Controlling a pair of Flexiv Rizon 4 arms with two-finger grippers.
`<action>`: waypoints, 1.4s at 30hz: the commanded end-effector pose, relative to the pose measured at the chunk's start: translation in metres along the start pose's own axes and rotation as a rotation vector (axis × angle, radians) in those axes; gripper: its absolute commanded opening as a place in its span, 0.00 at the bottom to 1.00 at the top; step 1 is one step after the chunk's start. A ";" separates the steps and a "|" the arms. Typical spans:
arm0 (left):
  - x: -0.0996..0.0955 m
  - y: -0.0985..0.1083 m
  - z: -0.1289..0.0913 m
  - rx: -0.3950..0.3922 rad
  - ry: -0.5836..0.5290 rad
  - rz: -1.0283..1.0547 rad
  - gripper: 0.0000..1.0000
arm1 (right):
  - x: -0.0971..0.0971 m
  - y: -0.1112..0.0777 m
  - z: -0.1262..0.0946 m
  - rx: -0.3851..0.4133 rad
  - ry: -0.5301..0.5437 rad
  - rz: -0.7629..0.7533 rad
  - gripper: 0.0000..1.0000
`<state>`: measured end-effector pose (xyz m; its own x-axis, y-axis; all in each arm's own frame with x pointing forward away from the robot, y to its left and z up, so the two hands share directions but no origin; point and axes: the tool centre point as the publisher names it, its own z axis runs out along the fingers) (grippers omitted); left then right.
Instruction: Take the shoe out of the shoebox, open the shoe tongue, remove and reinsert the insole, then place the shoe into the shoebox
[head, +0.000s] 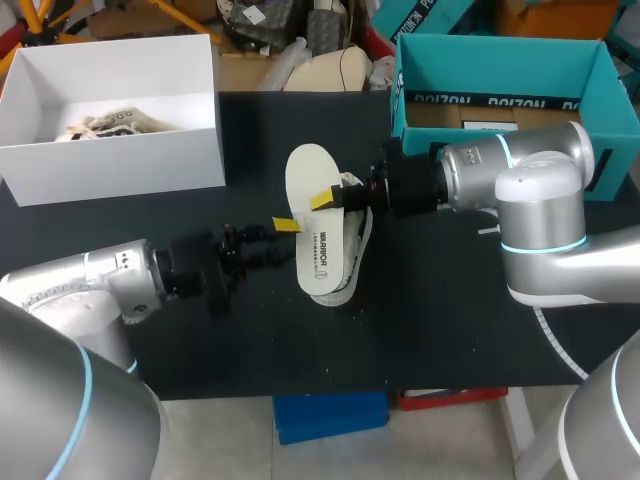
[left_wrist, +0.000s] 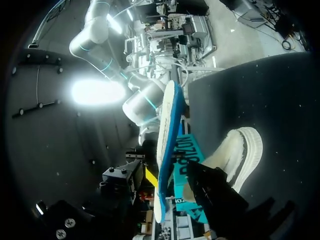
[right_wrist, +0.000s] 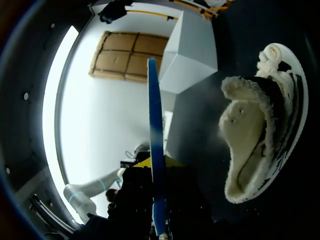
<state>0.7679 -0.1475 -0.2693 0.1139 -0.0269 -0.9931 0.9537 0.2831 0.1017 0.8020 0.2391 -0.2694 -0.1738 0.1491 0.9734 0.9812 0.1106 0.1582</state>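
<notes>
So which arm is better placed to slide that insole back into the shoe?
Right, probably: its hand pinches the insole directly above the shoe, while the left hand sits open at the insole's edge.

Seen from the head camera, the insole covers most of the shoe, leaving only a rim and some lace. From both wrists the insole's near end is in view. The white shoebox wall half hides a cream object, too small to name.
</notes>
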 end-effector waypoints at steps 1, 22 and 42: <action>0.003 0.005 0.012 0.005 0.000 0.002 0.48 | 0.000 0.000 0.001 -0.001 -0.001 0.001 0.00; 0.004 0.014 0.034 0.032 -0.010 0.024 0.19 | 0.000 0.000 0.001 -0.001 -0.001 0.001 0.00; 0.015 0.003 0.007 0.099 0.139 -0.035 0.00 | -0.004 -0.003 -0.030 -0.072 -0.111 0.007 1.00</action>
<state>0.7820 -0.1668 -0.2903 0.0649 0.0352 -0.9973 0.9767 0.2026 0.0708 0.8141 0.2216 -0.2768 -0.1750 0.2205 0.9596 0.9844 0.0585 0.1661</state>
